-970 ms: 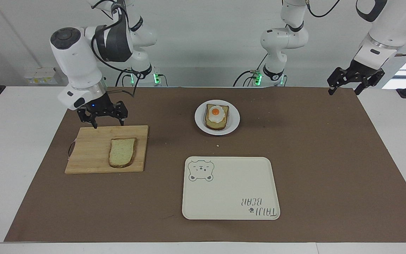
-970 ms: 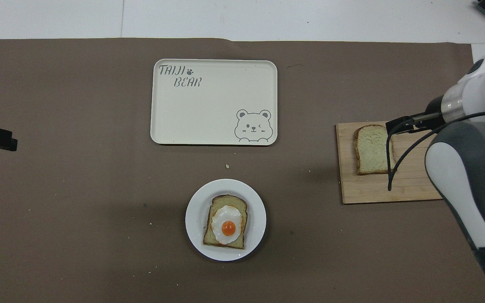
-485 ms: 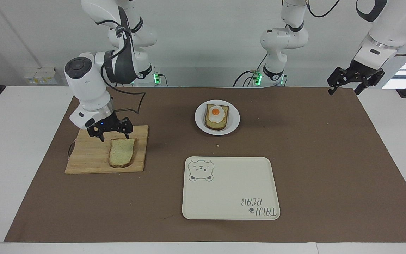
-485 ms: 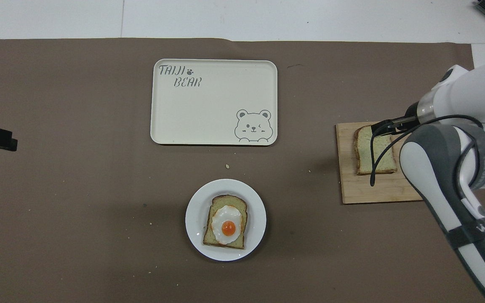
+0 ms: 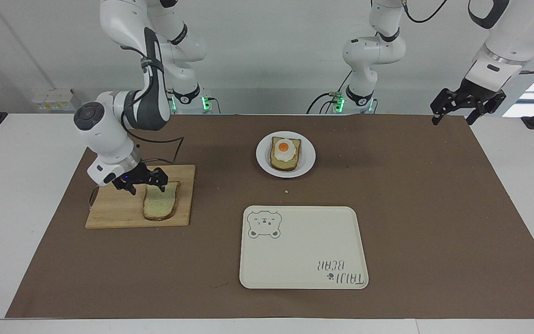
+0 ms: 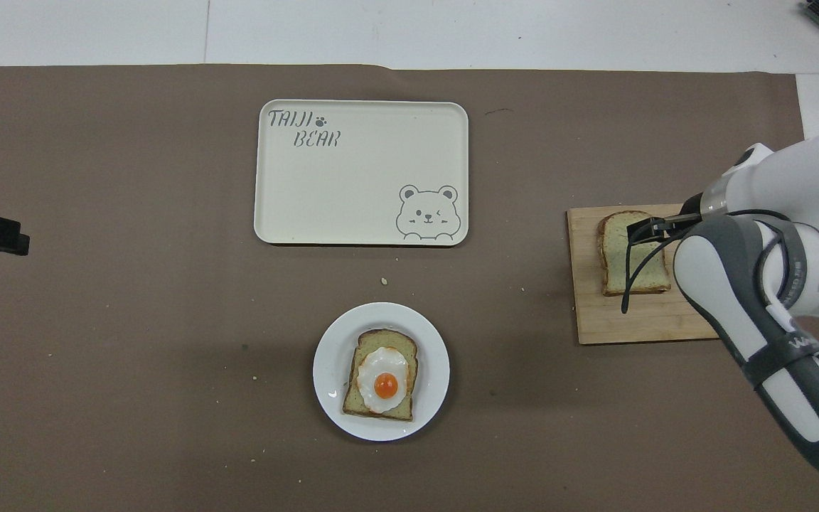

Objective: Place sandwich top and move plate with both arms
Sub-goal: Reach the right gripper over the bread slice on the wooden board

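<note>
Right claw point(image 5: 147, 185) low over wooden board point(image 5: 118, 206), jaws spread, at end of sandwich top point(image 5: 159, 202) farther from robots; contact not clear. Left claw point(image 5: 450, 119) raised over mat corner at left arm's end of tabletop point(image 5: 517, 195), waiting, jaws apart. Plate point(image 5: 307, 160) with egg-topped slice point(image 5: 285, 153) mid-mat. Bear tray point(image 5: 303, 247) farther from robots than plate.

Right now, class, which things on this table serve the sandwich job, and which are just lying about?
In use: wooden cutting board; plain pale bread slice; small round white plate; egg-topped slice; right tool.

Lying about: cream bear tray.
</note>
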